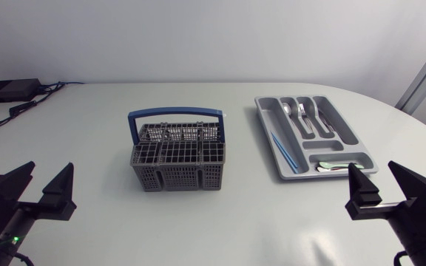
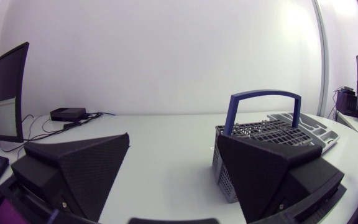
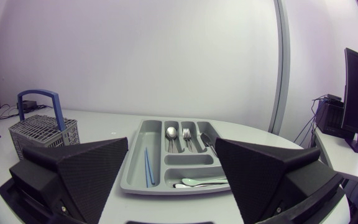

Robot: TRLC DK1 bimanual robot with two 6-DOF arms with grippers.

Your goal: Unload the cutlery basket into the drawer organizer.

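- Both hands sat at the near edge of the surface [image 1: 87, 133], left hand [image 1: 48, 176] and right hand [image 1: 373, 174] each spread wide, holding nothing.
- Grey cutlery basket [image 1: 176, 177] with an upright blue handle [image 1: 176, 113] stood mid-surface; its contents could not be made out through the grid top.
- Grey drawer organizer [image 1: 267, 137] lay to its right, apart: spoon and forks [image 1: 302, 114] in the far slots, two blue sticks [image 1: 285, 148] in the long left slot, more cutlery [image 1: 336, 167] in the near crosswise slot.

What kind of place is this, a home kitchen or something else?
Probably a robotics lab or test room, not a kitchen: a plain white table, the left gripper and right gripper at its near edge, both open, and a cutlery basket and drawer organizer set out.
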